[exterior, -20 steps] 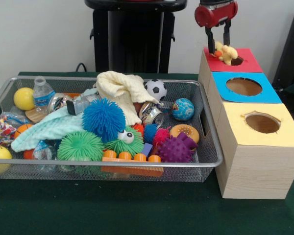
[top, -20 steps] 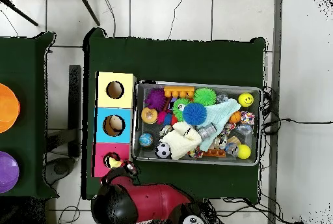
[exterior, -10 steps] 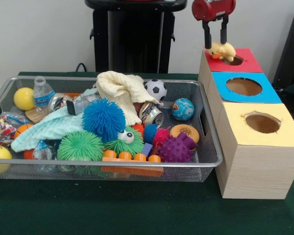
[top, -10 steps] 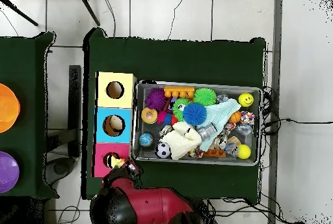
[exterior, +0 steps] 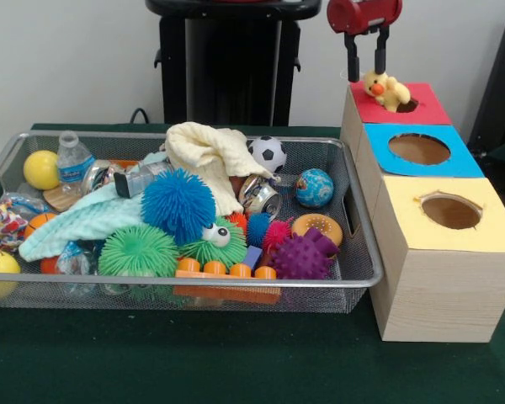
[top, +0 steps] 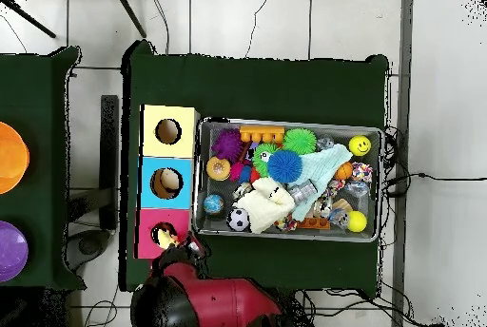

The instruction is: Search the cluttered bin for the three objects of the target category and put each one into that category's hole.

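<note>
The yellow duck toy [exterior: 386, 91] with an orange beak rests on the red top [exterior: 425, 108] of the wooden box, at the edge of its round hole [exterior: 406, 104]. My gripper [exterior: 364, 74] hangs just above the duck, open and holding nothing. In the overhead view the duck [top: 168, 239] lies at the red-topped hole, with the gripper [top: 187, 246] beside it. The wire mesh bin [exterior: 366, 252] is full of toys. No tiger figure or tan plush animal shows.
The blue-topped hole [exterior: 419, 149] and the yellow-topped hole [exterior: 451, 211] lie in the same box row. The bin holds spiky balls [exterior: 178, 204], a green fuzzy ball with googly eyes [exterior: 215, 244], a soccer ball [exterior: 268, 154], a cloth [exterior: 210, 156] and a water bottle [exterior: 72, 162].
The gripper has let go of the duck and risen a little. The duck now sits on the red top at the hole's edge, its thin string still caught on a gripper finger.
</note>
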`<state>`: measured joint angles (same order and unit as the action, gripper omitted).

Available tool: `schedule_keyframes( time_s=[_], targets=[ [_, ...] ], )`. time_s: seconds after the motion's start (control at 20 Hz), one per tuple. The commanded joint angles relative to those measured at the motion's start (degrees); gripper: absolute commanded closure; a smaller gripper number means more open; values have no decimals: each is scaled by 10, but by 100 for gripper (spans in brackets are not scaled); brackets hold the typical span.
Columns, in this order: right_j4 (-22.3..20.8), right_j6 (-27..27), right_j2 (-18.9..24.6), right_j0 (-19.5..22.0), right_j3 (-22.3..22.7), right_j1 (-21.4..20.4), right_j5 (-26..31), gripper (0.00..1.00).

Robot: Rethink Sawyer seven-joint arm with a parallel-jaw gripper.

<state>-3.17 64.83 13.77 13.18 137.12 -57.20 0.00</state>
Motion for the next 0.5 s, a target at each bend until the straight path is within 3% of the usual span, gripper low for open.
schedule_keyframes(
  time_s=[0.05,0.5],
  targets=[
    [25,130,-16,-10,-49,5,21,0],
    [24,130,-17,-9,-45,1,24,0]
  ],
)
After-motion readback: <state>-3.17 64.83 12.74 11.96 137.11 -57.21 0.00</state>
